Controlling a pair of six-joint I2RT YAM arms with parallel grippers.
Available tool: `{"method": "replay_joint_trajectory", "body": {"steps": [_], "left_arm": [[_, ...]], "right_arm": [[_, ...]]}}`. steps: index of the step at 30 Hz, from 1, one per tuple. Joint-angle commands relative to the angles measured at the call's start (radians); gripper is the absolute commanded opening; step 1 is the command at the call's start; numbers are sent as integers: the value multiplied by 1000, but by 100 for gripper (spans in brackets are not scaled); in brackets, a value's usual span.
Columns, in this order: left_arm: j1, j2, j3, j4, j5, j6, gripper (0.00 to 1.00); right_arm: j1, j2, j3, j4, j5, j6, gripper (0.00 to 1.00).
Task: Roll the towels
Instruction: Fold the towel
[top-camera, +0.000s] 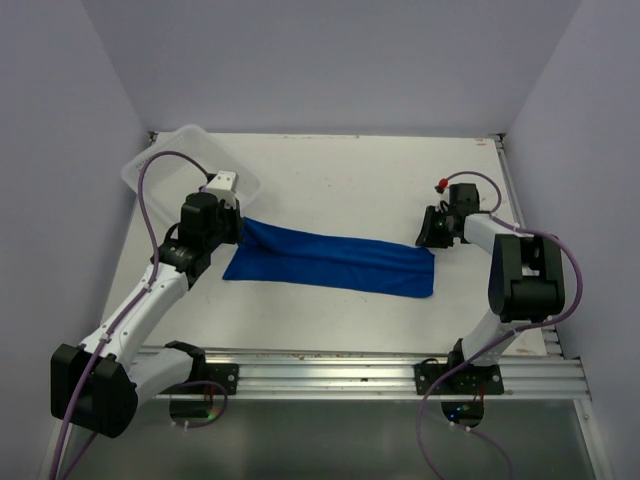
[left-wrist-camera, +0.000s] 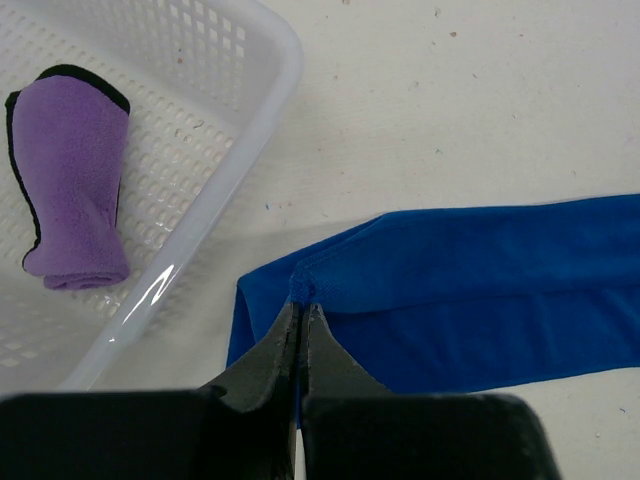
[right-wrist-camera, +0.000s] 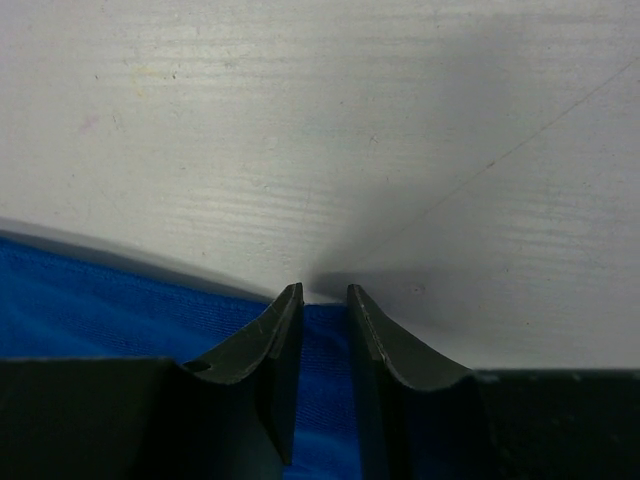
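White scuffed tabletop (top-camera: 340, 180), lilac walls. Mid-table lies the blue towel (top-camera: 330, 262), folded into a long flat strip: thin, smooth microfibre with a stitched hem. The left gripper (left-wrist-camera: 302, 310) is clamped on the hem at its left end. The right gripper (right-wrist-camera: 323, 295) sits over the right-end edge, jaws narrowly apart, no pinch visible. Looks like prep: strip laid out, rolling not started. Next move needs that right end secured, then an even, tight turn. The purple towel (left-wrist-camera: 75, 180), fleecy and already a stubby roll, sits in the white lattice basket (left-wrist-camera: 270, 90).
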Motion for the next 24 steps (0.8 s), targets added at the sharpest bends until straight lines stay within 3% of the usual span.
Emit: {"method": "replay_joint_trajectory", "body": {"steps": [1, 16, 18, 22, 24], "left_arm": [[-3, -5, 7, 6, 10, 11, 0], [-3, -3, 7, 3, 10, 11, 0], [-3, -2, 7, 3, 10, 11, 0], [-3, 0, 8, 3, 10, 11, 0], [-3, 0, 8, 3, 10, 11, 0]], "right_arm": [[5, -32, 6, -74, 51, -31, 29], [6, -35, 11, -94, 98, -35, 34], [6, -32, 11, -87, 86, -35, 32], [9, -23, 11, -70, 48, -27, 12], [11, -29, 9, -56, 23, -24, 10]]}}
